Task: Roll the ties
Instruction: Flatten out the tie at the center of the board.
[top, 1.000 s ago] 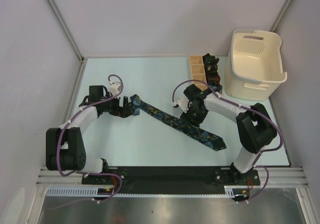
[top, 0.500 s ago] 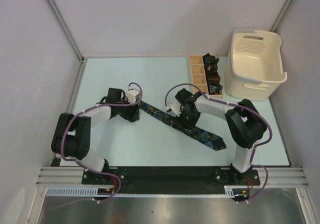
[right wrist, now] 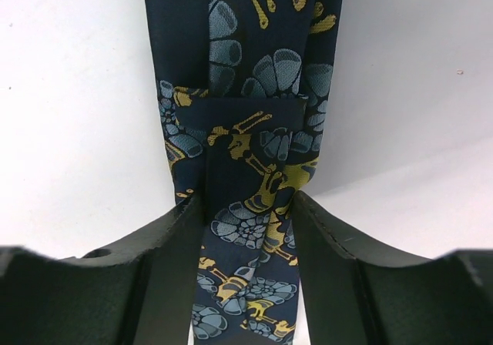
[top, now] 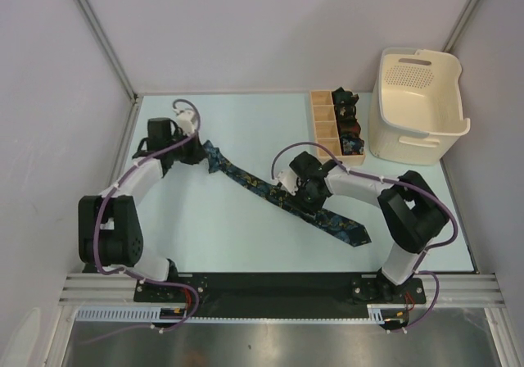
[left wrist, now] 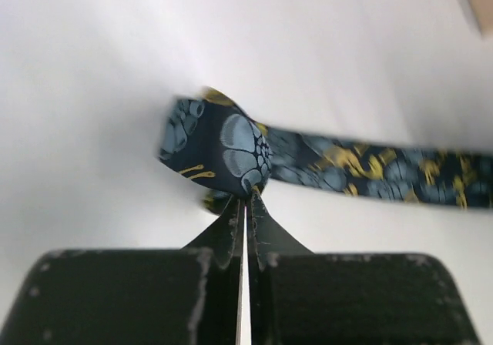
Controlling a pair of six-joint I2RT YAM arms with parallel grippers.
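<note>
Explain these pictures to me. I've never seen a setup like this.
Two black robot arms are bolted at the near edge of a table. One picture looks down from above; the other two come from cameras on each wrist. A long navy floral tie lies stretched across it. The left claw is shut, pinching the tie's narrow end; the right claw is open, straddling the tie's middle. Behind stand a wooden divided box holding small rolled ties and a cream basket.

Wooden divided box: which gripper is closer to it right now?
Right. The right gripper straddles the middle of the tie, close in front of the box. The left gripper pinches the tie's narrow end, well off to the box's left.
</note>
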